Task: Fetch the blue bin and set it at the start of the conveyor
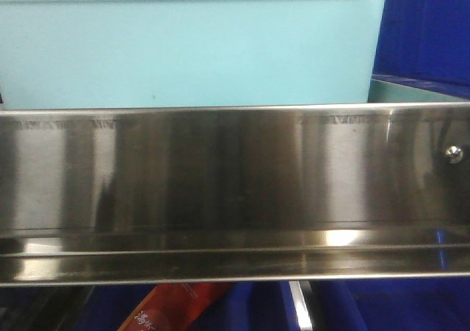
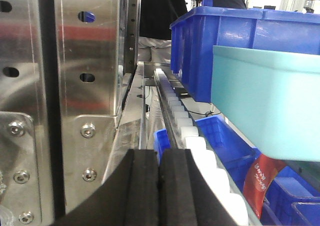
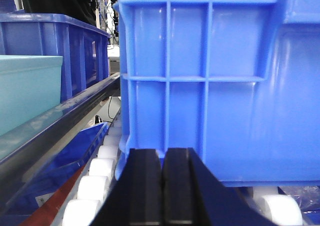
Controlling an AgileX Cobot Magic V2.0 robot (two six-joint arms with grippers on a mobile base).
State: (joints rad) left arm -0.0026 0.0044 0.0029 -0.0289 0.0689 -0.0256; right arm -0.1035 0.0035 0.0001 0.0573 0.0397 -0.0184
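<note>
Seen from the front camera, the blue bin (image 1: 183, 45) fills the top of the picture. It is a pale aqua tub with smooth walls, and it sits behind a shiny steel rail (image 1: 220, 169) that hides its lower edge. A dark blue crate (image 1: 429, 30) stands just beside it on the right, and a red packet (image 1: 176, 309) shows below the rail. No gripper appears in this view.

The left wrist camera shows the left gripper (image 2: 160, 186) at the bottom edge, its black pads pressed together with nothing between them. A bolted steel frame (image 2: 85, 60) rises close on its left. A line of white rollers (image 2: 195, 141) runs away from the gripper. The bin hangs into view at the right, apart from the gripper, with the dark crate behind it. More crates (image 2: 225, 141) lie lower down, under the rollers. A person (image 2: 160, 10) in dark clothes stands far back.

The right wrist camera shows the right gripper (image 3: 162, 186), also closed on nothing. A ribbed blue crate (image 3: 210, 85) on rollers blocks most of the view just ahead of it. The bin sits at the far left edge, well apart.

Every view shows only the bin's outer walls, so its contents cannot be told.
</note>
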